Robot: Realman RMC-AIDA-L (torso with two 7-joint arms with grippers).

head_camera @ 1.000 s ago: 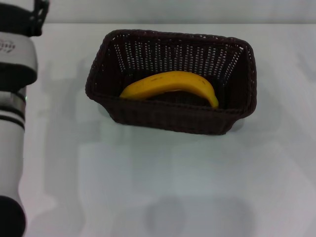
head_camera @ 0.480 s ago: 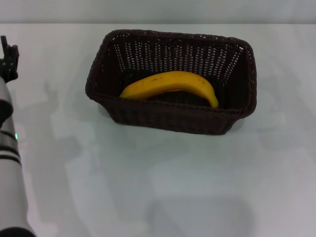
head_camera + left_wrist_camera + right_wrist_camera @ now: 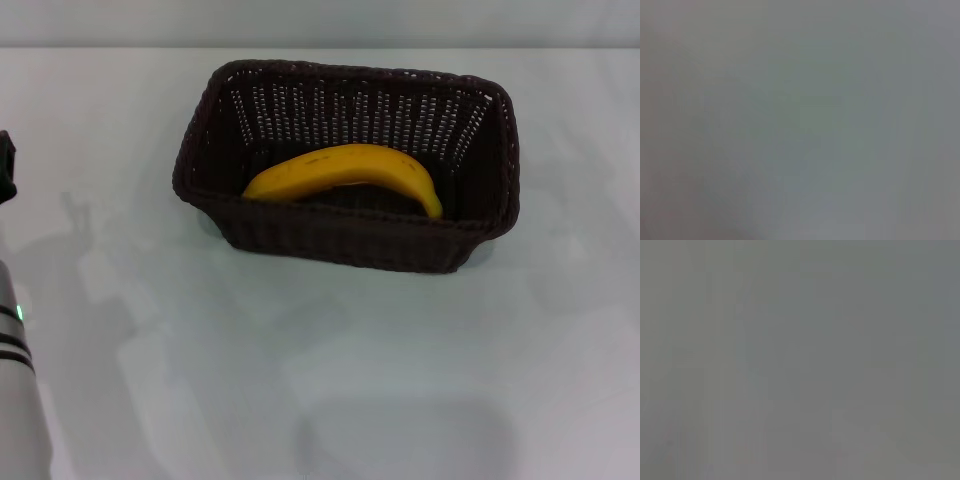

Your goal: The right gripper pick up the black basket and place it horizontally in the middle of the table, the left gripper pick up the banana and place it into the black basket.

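Observation:
The black basket stands lengthwise across the middle of the white table in the head view. Inside it lies the yellow banana, curved, with its tip toward the right. The left gripper shows only as a black piece at the far left edge, well apart from the basket, above its silver arm with a green light. The right gripper is out of view. Both wrist views show only plain grey.
The left arm's silver-white cylinder fills the lower left corner. Faint shadows lie on the tabletop in front of the basket.
The left arm has drawn back to the left and downward, leaving most of the head view. The basket and the banana have stayed put.

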